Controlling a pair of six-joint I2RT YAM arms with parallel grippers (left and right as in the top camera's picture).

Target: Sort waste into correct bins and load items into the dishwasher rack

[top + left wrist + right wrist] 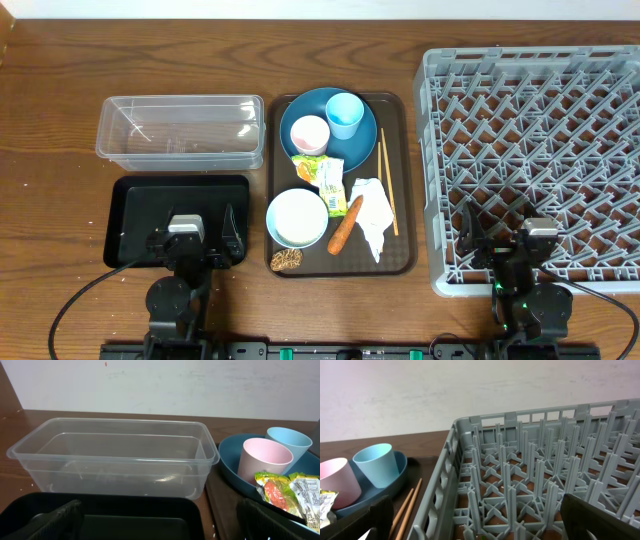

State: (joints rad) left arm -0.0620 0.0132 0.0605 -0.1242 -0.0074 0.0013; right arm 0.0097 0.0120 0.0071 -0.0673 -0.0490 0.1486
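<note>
grey rack [530, 150] sits under the right gripper [520, 240], black tray [140, 200] under the left gripper [195, 240]; both spread wide, holding nothing. only this overhead view shows the brown tray [405, 180] with plate [358, 145], bowl [297, 217], carrot [345, 225] and napkin [372, 210]. left wrist: tub [115, 465] just past the fingers [55, 520], pink cup [264, 460] and wrapper [287, 492] to the right. right wrist: rack pegs ahead, chopsticks [407, 505] and blue cup [376, 465] to the left.
</note>
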